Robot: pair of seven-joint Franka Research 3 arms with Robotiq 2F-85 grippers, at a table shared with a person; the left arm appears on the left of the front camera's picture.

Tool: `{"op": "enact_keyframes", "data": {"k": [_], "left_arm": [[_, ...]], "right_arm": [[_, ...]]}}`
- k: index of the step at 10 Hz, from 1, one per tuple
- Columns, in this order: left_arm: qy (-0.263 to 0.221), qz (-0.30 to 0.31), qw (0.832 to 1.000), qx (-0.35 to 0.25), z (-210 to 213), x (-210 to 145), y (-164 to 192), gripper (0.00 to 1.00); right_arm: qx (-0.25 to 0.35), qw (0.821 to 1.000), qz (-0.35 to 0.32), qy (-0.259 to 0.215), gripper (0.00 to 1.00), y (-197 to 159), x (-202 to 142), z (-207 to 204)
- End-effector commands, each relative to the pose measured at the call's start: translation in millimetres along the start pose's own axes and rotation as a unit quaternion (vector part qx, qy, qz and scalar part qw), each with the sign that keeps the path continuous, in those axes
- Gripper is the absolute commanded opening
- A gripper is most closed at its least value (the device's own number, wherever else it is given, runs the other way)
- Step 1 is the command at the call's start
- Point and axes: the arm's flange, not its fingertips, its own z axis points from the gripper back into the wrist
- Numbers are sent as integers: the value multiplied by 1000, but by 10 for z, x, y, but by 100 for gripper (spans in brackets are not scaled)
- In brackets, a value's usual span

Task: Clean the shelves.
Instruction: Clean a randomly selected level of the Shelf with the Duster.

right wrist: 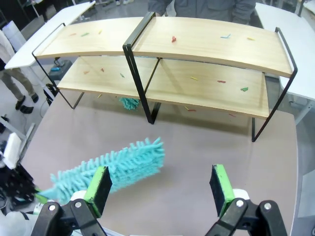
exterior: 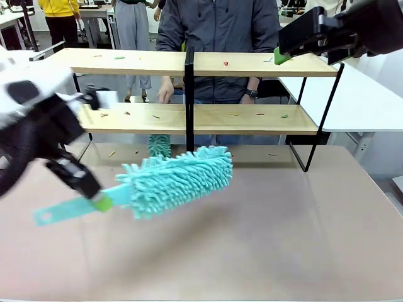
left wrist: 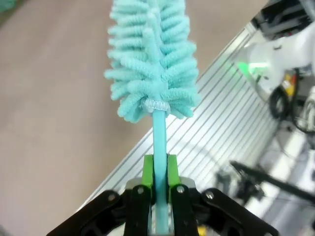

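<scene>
The shelves are two long light-wood boards on a thin black frame with a black centre post, standing at the table's far side. Small coloured scraps lie scattered on both boards. My left gripper is shut on the flat handle of a teal fluffy duster, held low over the table in front of the shelves. In the left wrist view the green pads clamp the handle below the duster head. My right gripper hangs high by the top board's right end, open and empty.
A person stands behind the shelves with a hand near the lower board. A second teal duster lies under the lower board. White tables flank the rack. The brown tabletop is bare at the front right.
</scene>
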Motion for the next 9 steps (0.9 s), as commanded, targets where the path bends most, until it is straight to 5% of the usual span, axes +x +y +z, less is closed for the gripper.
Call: {"op": "enact_keyframes", "data": {"k": [1, 4, 5, 6, 9], "left_arm": [[-31, -19, 999, -3, -354, 187, -294, 12], [3, 10, 1000, -26, -322, 278, -230, 12], [100, 3, 994, -32, -109, 228, -6, 12], [-6, -19, 1000, -17, -449, 236, -365, 12], [27, 11, 1000, 6, -533, 312, -193, 12]], "right_arm": [[-4, 1000, -1, -1, 100, -12, 6, -3], [-4, 1000, -1, -1, 100, -12, 6, -3], [-4, 1000, -1, -1, 100, -12, 6, -3], [-4, 1000, -1, -1, 100, -12, 6, -3], [-4, 1000, -1, -1, 100, -12, 6, -3]]}}
